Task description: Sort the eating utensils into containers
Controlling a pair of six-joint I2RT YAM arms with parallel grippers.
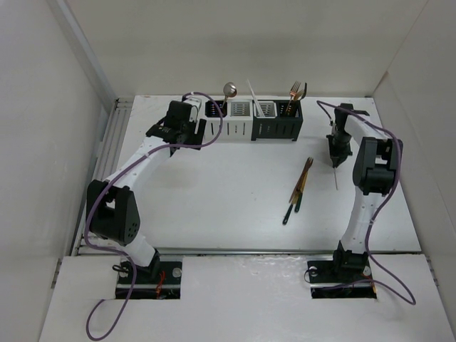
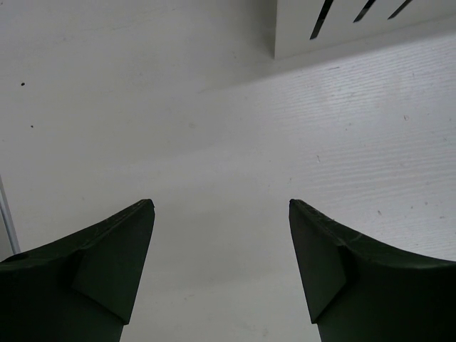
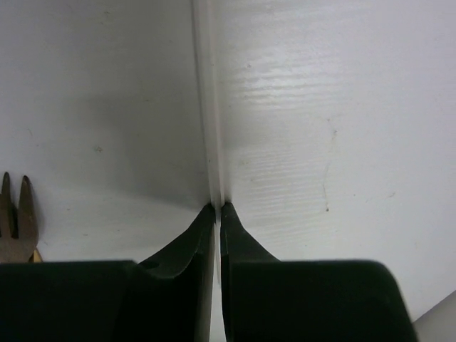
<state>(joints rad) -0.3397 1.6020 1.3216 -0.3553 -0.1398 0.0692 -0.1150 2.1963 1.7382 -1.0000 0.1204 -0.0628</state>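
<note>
The four joined containers (image 1: 253,119) stand in a row at the back, black at both ends and white between. A spoon (image 1: 229,90) stands in the left black one, a white chopstick (image 1: 253,92) in a white one, and forks (image 1: 296,91) in the right black one. Several slim utensils (image 1: 299,189) lie bunched on the table. My right gripper (image 1: 335,161) is shut on a thin white chopstick (image 3: 208,107) that lies flat on the table (image 1: 335,178). My left gripper (image 2: 221,206) is open and empty, over bare table left of the containers (image 1: 162,131).
A white container's slotted corner (image 2: 356,25) shows at the top right of the left wrist view. Fork tines (image 3: 18,214) show at the left edge of the right wrist view. White walls enclose the table on three sides.
</note>
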